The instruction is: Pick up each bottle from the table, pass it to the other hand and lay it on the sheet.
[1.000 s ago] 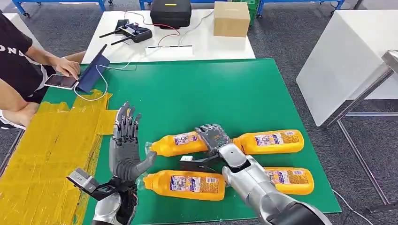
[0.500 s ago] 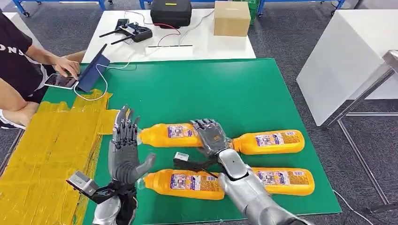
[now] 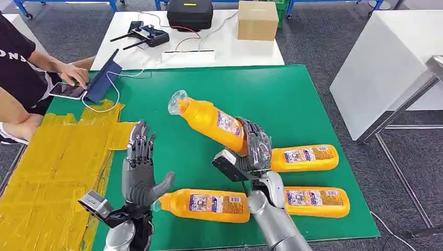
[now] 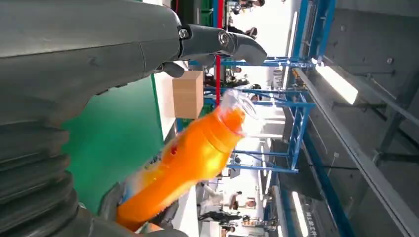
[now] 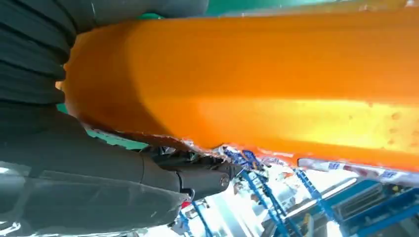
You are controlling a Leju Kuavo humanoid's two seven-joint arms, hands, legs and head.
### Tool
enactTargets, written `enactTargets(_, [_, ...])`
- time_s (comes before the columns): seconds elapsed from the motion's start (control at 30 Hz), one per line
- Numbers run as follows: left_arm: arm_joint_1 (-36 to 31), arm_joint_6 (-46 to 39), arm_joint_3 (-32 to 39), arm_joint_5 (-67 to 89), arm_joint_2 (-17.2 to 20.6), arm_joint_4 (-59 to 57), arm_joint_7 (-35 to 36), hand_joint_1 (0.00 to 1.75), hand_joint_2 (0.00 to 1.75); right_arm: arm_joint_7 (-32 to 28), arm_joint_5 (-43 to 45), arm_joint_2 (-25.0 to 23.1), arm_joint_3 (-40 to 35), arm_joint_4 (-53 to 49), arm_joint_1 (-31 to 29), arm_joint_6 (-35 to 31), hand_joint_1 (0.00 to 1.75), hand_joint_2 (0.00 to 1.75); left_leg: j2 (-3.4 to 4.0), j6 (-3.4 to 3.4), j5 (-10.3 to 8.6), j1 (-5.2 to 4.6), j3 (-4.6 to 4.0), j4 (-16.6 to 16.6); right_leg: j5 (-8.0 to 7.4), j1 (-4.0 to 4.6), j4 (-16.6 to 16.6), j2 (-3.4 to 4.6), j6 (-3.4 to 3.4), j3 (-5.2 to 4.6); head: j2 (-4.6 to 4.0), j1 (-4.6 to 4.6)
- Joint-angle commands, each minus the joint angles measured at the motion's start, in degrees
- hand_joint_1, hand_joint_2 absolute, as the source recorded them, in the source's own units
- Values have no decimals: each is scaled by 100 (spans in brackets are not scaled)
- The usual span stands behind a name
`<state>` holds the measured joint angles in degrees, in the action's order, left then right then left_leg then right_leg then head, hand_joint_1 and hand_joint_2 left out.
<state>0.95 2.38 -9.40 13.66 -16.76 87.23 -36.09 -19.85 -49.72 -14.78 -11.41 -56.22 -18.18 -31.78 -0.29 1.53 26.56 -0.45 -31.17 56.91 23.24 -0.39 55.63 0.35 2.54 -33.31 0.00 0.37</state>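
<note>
Top of the frame, a white table (image 3: 251, 52) carries a black case (image 3: 190, 14), a cardboard box (image 3: 257, 20) and a remote control (image 3: 150, 35). Upper left, a person (image 3: 21, 68) taps a tablet (image 3: 67, 90) beside a blue folder (image 3: 103, 77).

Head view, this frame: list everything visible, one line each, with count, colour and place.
Orange plastic bottles with clear caps: 4; one lifted, three lying on the green mat.
Green mat: 1, covers the near table.
Yellow taped sheet: 1, mat's left side.
Cardboard box: 1, brown, far white table.
Black case: 1, far table.
Black remote controller: 1, far table.
Tablet: 1, under a person's hand.
Left hand: open, raised.
Right hand: grips the lifted bottle.
</note>
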Motion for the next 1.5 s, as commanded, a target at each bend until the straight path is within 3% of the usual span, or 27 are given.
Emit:
enactTargets(0.03, [-112, 0, -10, -16, 99, -304, 26, 0, 175, -29, 34, -31, 338, -87, -67, 22, 175, 175, -2, -8, 3, 2, 10, -3, 4, 2, -4, -6, -4, 11, 0, 2])
enactTargets(0.47, [-90, 21, 12, -19, 128, -245, 36, 0, 175, -84, 475, -63, 755, 6, -46, 44, 175, 175, -5, -11, 4, 4, 14, -5, 5, 4, -5, -9, -6, 16, 0, 2])
enactTargets(0.53, [-183, 181, -112, 20, 234, -371, 154, 0, 175, -439, 1009, -116, 788, -121, 24, 602, 175, 175, -4, -11, 4, 4, 14, -5, 5, 4, -6, -8, -5, 16, 0, 2])
enactTargets(0.67, [-830, 250, -647, 754, 468, -1413, 796, 0, 175, -840, 2173, -184, 685, -78, 123, 2523, 175, 175, -13, -8, -2, 0, 10, -7, 3, 0, -4, -16, -5, 13, 0, 0])
enactTargets(0.83, [-1120, 170, -807, 685, 334, -1716, 696, 0, 175, -1107, 2499, -329, 388, 345, 161, 3163, 175, 175, -8, -7, -1, 1, 10, -6, 1, 1, -5, -9, -4, 11, 0, 2])
enactTargets(1.5, [-1287, 412, -783, 128, 252, -1949, 728, 0, 175, -1268, 2572, -522, -407, 1095, 88, 3549, 175, 175, 5, -15, 5, 9, 15, -3, 3, 9, -5, -1, -9, 17, 0, 2])
